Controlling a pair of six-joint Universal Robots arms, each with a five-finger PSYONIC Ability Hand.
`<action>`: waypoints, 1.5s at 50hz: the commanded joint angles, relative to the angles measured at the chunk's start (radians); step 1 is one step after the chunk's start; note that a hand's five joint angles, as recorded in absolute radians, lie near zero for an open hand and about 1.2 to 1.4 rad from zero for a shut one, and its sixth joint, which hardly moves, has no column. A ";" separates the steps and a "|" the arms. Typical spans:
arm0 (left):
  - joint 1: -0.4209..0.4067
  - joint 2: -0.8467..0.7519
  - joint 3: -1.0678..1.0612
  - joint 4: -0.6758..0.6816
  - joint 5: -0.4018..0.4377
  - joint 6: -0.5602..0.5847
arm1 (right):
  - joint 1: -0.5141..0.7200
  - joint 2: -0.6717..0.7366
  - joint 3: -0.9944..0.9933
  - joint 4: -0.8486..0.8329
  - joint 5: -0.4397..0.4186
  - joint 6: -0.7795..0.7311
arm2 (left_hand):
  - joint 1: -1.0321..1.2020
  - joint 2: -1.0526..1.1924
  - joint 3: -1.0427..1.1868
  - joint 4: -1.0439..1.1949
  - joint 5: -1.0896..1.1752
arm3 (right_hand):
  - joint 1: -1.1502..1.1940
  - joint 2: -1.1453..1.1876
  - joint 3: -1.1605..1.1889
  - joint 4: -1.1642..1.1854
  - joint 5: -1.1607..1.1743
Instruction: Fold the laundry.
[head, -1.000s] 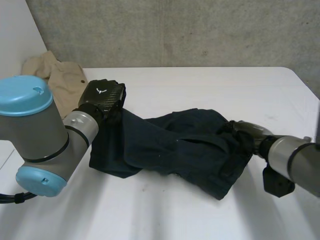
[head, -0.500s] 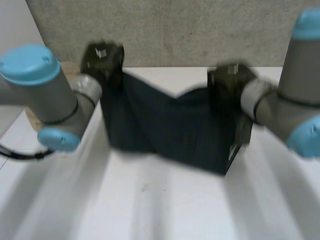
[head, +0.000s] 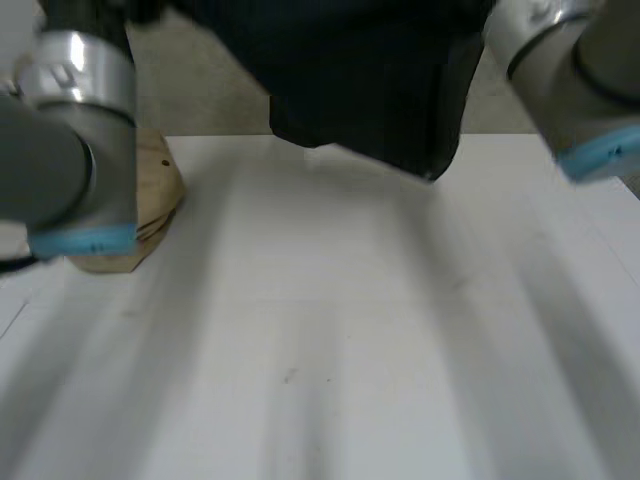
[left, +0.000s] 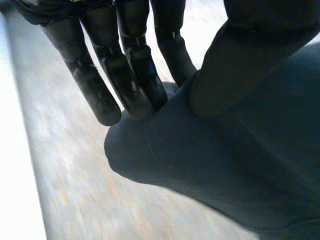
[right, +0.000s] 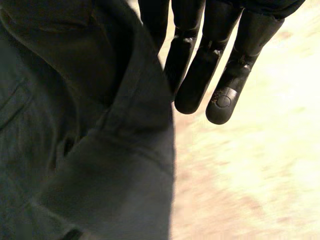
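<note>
Above the desk: the dark garment (head: 370, 90) hangs in the air, clear of the white desk (head: 330, 330). Its lower edge dips lowest on the right arm's side.
Left hand: the left hand (left: 125, 65) is grasping the dark garment (left: 225, 165). In the left wrist view, straight fingers (left: 102, 100) lie behind a rounded fold at the cloth's edge. The thumb (left: 235, 70) presses onto the fold from the front, so the cloth is pinched between them.
Right hand: the right hand (right: 202, 70) also grasps the garment (right: 75, 150). In the right wrist view, a seamed edge of the cloth lies against the straight fingers (right: 222, 102) and partly covers the one nearest the cloth. The thick, rounded thumb presses on the cloth.
Left arm: the left arm (head: 80, 150), grey with a light-blue cap, stands upright at the desk's left side.
Right arm: the right arm (head: 570, 90) slants in at the far right, just beside the hanging garment.
Beige cloth: a beige cloth (head: 155, 195) lies on the desk's far left part, partly hidden behind the left arm and apart from the dark garment.
Backdrop: a grey wall (head: 220, 100) rises behind the desk.
</note>
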 joint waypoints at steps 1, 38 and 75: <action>-0.015 -0.004 -0.219 -0.110 0.001 0.007 | -0.005 0.024 0.213 0.101 -0.102 -0.008 | 0.247 0.197 0.202 0.195 0.243 | 0.411 0.223 0.213 0.208 0.232; -0.226 0.174 -0.558 -0.733 0.007 0.274 | -0.008 -0.229 0.800 0.588 0.004 -0.315 | 0.247 0.197 0.202 0.195 0.243 | 0.411 0.223 0.213 0.208 0.232; -0.083 -0.209 -0.130 -0.563 0.004 0.265 | -0.289 -0.718 1.289 0.275 -0.135 0.317 | 0.247 0.197 0.202 0.195 0.243 | -0.396 -0.583 -0.594 -0.598 -0.574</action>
